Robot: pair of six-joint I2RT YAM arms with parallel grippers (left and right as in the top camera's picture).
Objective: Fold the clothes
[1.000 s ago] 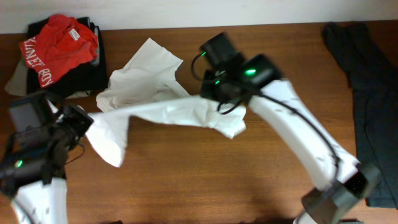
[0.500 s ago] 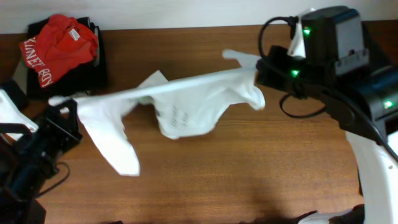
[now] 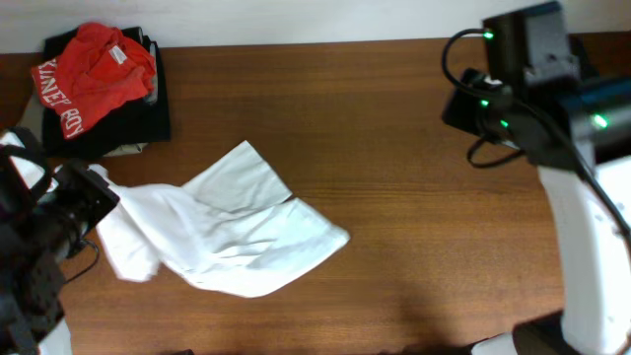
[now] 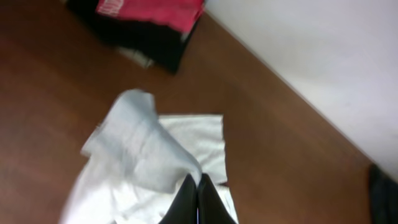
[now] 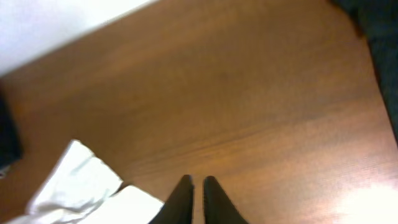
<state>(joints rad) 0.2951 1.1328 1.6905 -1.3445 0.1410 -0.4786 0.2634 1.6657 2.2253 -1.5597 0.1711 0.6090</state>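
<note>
At the table's left edge, the left gripper (image 4: 196, 183) has its fingers pressed together on a fold of the white T-shirt (image 3: 222, 232), the cloth rising in a peak to the black fingertips. Over the far right of the table (image 3: 394, 197), the right gripper (image 5: 198, 182) hangs above bare wood with its fingers only slightly parted, a narrow strip of tabletop showing between them and nothing held, well apart from the shirt. The shirt lies rumpled on the left-centre of the table, its long axis running roughly left to right in the overhead view. Its pinched end is beside the left arm, and its free end tapers to a blunt corner pointing towards the right side. A squared flap juts up towards the back edge. A red shirt (image 3: 94, 69) with white lettering sits on a dark pile (image 3: 148, 113) in the back left corner, and a dark garment (image 5: 379, 37) lies along the right side.
</note>
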